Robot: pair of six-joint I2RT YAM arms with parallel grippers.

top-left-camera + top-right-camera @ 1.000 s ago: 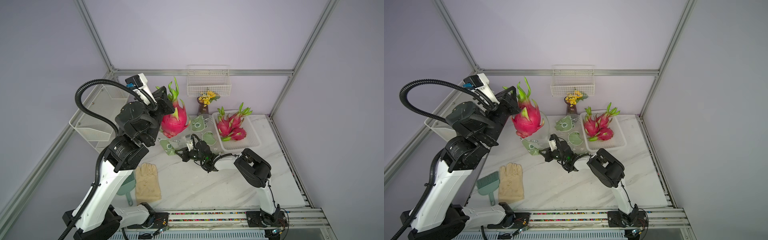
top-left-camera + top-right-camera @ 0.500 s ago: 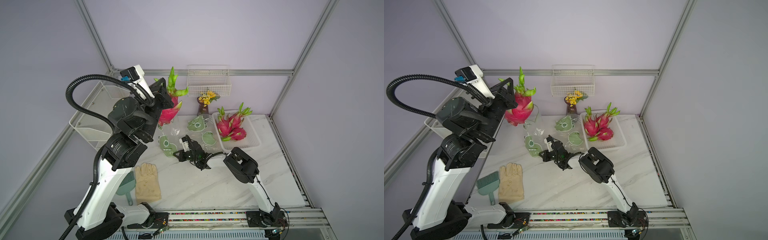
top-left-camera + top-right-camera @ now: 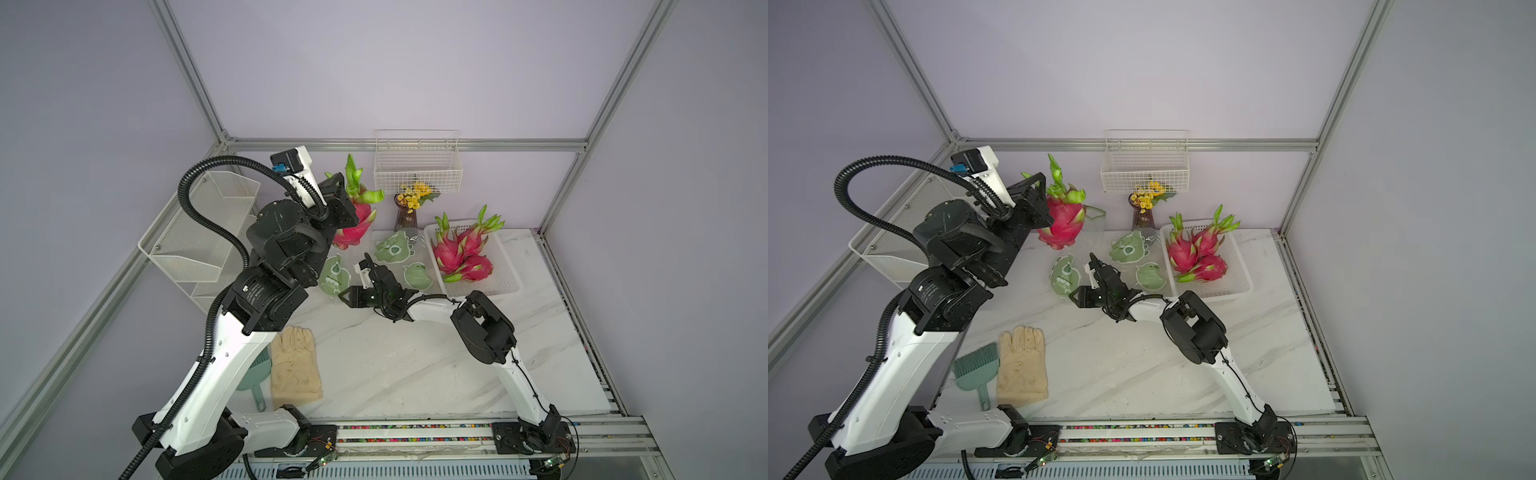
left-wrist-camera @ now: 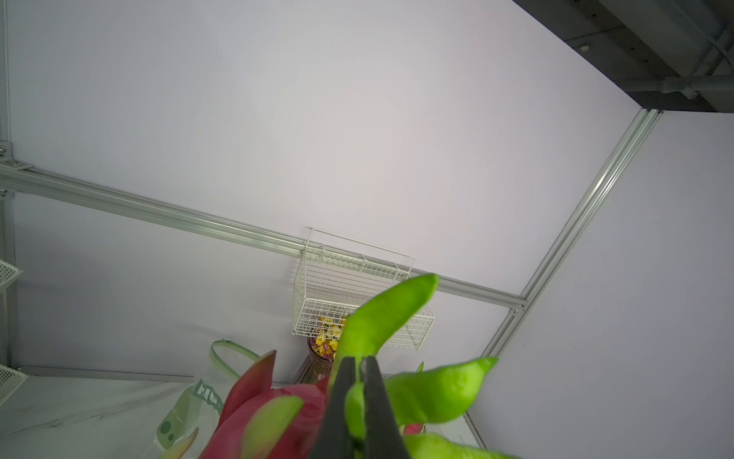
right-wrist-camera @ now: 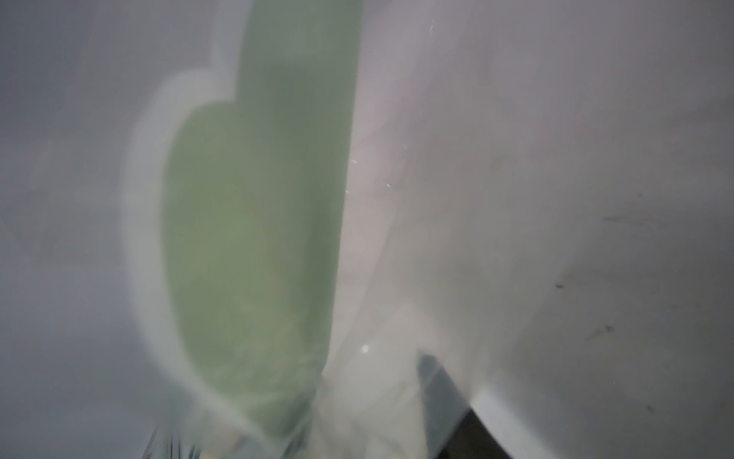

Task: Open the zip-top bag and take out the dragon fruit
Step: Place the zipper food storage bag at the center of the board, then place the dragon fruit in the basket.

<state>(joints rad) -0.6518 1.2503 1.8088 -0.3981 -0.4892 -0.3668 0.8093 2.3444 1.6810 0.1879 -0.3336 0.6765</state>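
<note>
Pinching the dragon fruit by a green top spike, L hand hangs it upright, long axis 12-to-6, over the surface toward 10 o'clock, w/ zip-top bag draping toward R hand at its 5 o'clock, opening there can't tell.

Both top views are bright and evenly lit from above. Soft, diffuse light falls on the lilac walls, and only faint, blurred shadows lie on the white counter. The corners darken a little and the frame rails lean outward. In the left wrist view the wall glows palest at its middle, and the dragon fruit, close to the lens, looks slightly soft. The right wrist view is a milky blur: the zip-top bag fills it, unfocused, with tiny glints.
</note>
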